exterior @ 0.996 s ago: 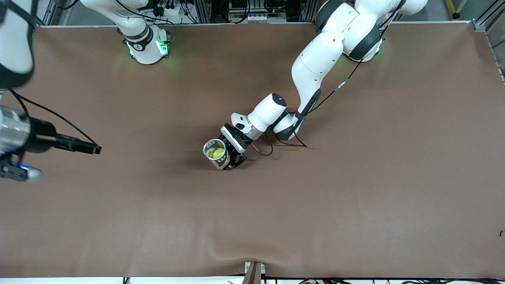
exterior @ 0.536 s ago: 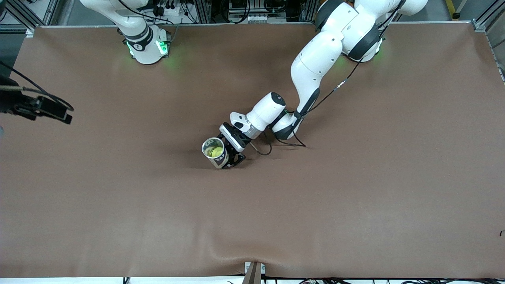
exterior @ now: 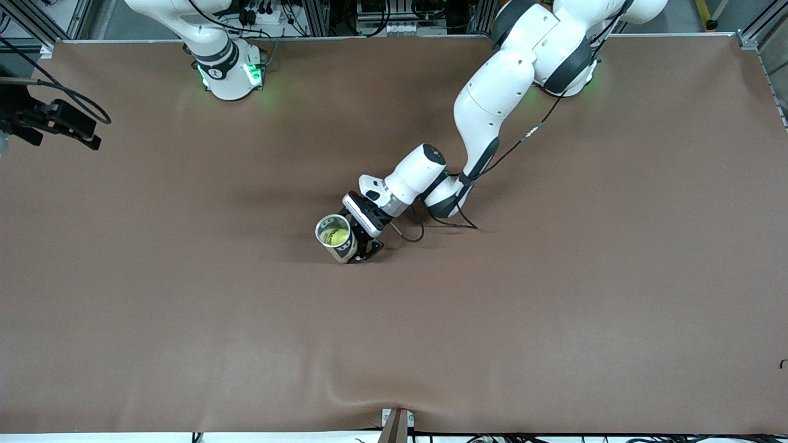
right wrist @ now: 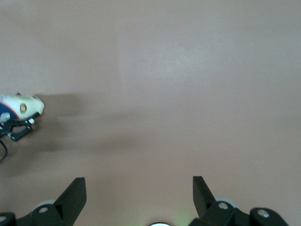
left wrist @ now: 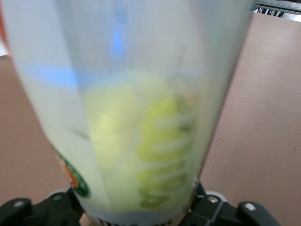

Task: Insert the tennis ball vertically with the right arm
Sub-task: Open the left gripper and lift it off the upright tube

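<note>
- Brown table (exterior: 554, 307): your clear canister (exterior: 338, 239) stands mid-frame, tennis ball (exterior: 335, 236) inside.
- Left gripper (exterior: 363, 241) brackets it; grip unclear.
- Right gripper (right wrist: 139, 188), upper-left edge, gapes empty.

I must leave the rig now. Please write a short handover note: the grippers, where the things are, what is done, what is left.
Left gripper: down at the can at mid table, fingers around its base; grip not clear.
Right gripper: open, empty, up over the table at the right arm's end.
Tennis ball: inside the upright can, visible through its open top.
Done: ball inserted.
Left: free the left gripper from the can and retract it.
</note>
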You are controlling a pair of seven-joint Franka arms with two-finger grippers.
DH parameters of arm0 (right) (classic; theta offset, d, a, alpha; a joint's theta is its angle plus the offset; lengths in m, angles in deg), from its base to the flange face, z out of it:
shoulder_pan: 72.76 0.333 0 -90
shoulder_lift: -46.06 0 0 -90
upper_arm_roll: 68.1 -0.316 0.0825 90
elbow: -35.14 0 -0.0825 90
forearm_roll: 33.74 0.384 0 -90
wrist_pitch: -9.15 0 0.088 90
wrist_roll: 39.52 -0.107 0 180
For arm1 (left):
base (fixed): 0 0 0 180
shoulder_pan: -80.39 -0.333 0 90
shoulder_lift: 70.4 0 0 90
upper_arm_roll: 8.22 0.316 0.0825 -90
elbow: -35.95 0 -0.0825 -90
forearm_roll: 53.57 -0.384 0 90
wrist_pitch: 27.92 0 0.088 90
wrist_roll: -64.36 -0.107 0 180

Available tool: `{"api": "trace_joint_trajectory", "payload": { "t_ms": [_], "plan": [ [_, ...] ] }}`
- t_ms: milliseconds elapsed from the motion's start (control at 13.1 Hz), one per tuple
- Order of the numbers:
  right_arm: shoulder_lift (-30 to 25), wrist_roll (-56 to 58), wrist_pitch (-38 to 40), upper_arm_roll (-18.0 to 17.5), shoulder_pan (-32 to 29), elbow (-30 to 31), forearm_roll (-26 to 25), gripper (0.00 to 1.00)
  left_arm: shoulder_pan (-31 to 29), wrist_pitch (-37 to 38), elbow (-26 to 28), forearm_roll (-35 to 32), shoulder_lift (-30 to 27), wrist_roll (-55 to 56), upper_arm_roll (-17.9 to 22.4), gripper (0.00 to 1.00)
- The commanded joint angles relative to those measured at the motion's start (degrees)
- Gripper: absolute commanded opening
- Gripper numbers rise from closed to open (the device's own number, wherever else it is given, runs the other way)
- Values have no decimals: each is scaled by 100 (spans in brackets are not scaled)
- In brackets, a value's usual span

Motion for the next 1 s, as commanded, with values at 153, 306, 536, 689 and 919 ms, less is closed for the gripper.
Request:
{"api": "trace_joint_trajectory", "payload": {
  "t_ms": [153,306,536,689,919],
  "plan": [
    [114,299,-161,-17,-37,-93,-190,100,-13,-50,144,49,-113,-70,13,100],
    [229,281,-134,-17,-29,-359,-199,100,-57,-50,477,49,-279,-70,13,100],
    [194,299,15,-17,-143,-351,-155,100,-284,-32,1407,49,-850,-78,13,100],
    [194,290,24,-17,-160,-342,-129,100,-382,-32,1970,49,-1175,-79,13,100],
    [220,281,33,-17,-231,-315,-93,100,-628,-6,2770,49,-1615,-79,13,100]
  ]
}}
